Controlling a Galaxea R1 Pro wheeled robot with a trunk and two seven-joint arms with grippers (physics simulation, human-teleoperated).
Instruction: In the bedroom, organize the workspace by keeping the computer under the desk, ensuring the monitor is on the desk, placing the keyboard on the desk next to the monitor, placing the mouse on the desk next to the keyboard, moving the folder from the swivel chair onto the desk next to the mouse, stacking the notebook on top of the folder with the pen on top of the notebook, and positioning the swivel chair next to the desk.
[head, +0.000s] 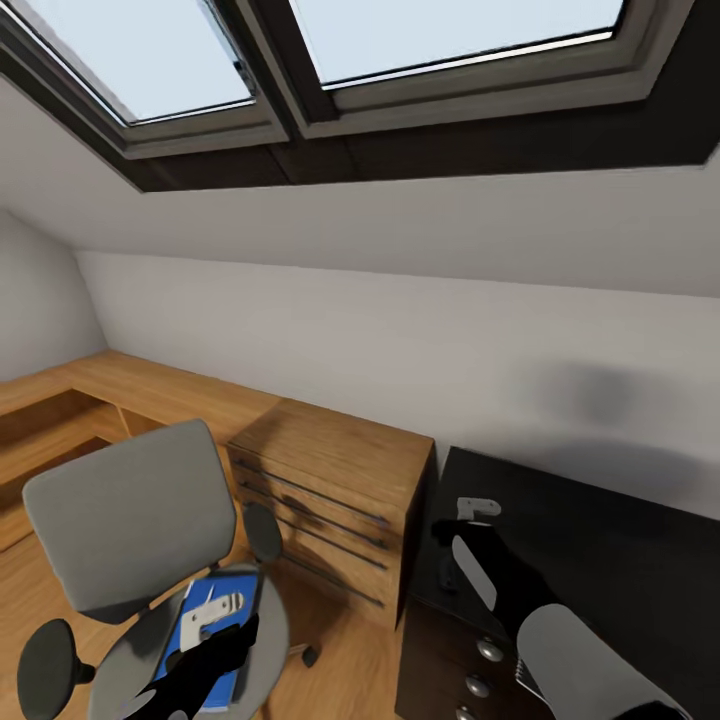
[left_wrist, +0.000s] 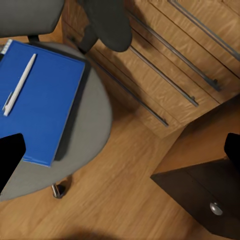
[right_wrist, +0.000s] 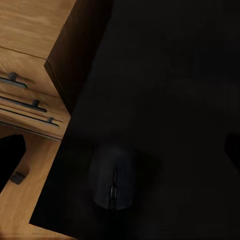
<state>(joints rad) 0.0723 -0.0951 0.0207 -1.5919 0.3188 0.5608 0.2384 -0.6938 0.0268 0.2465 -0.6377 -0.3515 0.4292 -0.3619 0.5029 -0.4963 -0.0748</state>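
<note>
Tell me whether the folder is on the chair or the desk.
On the chair: the blue folder lies flat on the swivel chair's grey seat, pen on top.

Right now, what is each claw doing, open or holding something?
Left claw: open, empty, above the flat bright blue folder.
Right claw: open, empty, over the small black rounded mouse.

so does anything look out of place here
Yes: the blue folder lies on the swivel chair's seat with the white pen resting on it, rather than on the desk. The mouse is on the desk, near its edge.
</note>
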